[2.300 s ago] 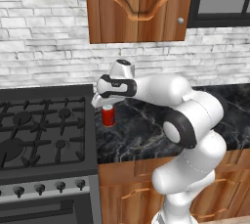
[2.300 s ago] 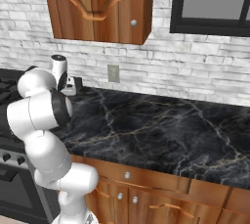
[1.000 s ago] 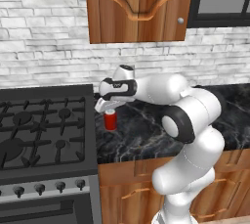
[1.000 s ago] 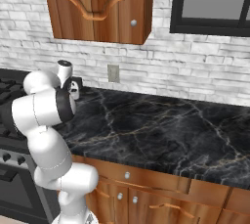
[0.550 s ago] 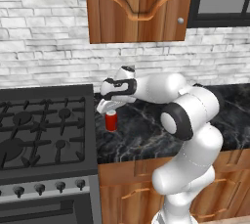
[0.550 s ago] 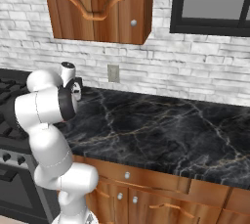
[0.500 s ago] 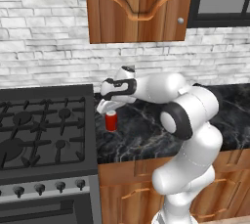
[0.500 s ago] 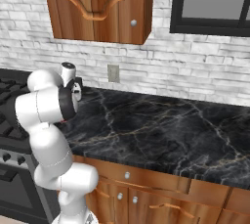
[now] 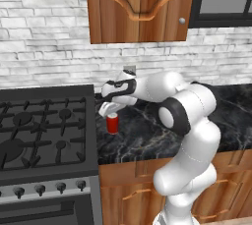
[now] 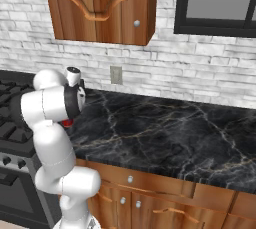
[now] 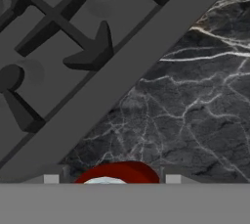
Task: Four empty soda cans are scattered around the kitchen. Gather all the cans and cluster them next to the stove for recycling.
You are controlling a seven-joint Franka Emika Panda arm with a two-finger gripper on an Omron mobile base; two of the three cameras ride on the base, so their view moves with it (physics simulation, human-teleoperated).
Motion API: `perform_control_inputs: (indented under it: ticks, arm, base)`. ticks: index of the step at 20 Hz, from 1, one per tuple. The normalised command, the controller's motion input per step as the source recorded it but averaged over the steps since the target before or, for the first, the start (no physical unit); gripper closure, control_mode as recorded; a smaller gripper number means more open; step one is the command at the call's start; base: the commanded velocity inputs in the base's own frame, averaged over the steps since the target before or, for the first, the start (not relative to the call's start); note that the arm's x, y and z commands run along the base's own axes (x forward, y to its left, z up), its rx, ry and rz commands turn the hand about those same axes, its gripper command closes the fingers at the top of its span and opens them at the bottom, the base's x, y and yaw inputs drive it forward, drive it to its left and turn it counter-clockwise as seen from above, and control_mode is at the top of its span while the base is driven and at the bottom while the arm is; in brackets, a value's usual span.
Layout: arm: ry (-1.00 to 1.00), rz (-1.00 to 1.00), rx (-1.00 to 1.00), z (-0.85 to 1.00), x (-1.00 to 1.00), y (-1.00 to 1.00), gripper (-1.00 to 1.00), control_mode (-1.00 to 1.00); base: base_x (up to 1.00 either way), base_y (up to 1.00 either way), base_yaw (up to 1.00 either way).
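Black marble counter (image 9: 142, 140) is running along a white brick wall (image 9: 44, 62) under brown wooden cabinets (image 9: 140, 8), with the stove (image 9: 44, 135) sitting at its left end. One red soda can (image 9: 112, 123) is standing upright on the marble, just beside the stove's right edge and near the front of the counter. White arm (image 9: 189, 121) is reaching leftward from the base, and its gripper (image 9: 109, 108) is hanging directly over the can, fingers pointing down around the can's top. From the hand camera, the can's red rim and silvery top (image 11: 117, 175) are sitting between the two finger tips, with the stove's edge strip (image 11: 122, 71) and cast grates (image 11: 73, 27) running diagonally just past it. Whether the fingers are pinching the can or standing slightly off it, I cannot tell. From the right base camera, a sliver of the red can (image 10: 66, 121) is peeking out beside the arm's elbow, near a wall outlet (image 10: 116, 75).
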Motion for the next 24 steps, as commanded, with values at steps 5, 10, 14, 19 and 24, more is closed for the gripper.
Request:
perform_control_inputs:
  ticks: [5, 10, 14, 19, 24]
  arm:
    - [0.0, 0.05, 0.0, -0.13, 0.09, 0.0, 1.0, -1.0]
    - [0.0, 0.05, 0.0, -0.18, 0.06, 0.0, 1.0, -1.0]
    - [0.0, 0.05, 0.0, -0.19, 0.03, 0.0, 1.0, -1.0]
    - [0.0, 0.04, 0.0, -0.21, 0.0, 0.0, -1.0, -1.0]
    - [0.0, 0.02, 0.0, -0.04, -0.05, -0.08, -1.0, -1.0]
  base:
    - [0.0, 0.0, 0.0]
    - [0.0, 0.0, 0.0]
    - [0.0, 0.0, 0.0]
    - [0.0, 0.0, 0.0]
    - [0.0, 0.0, 0.0]
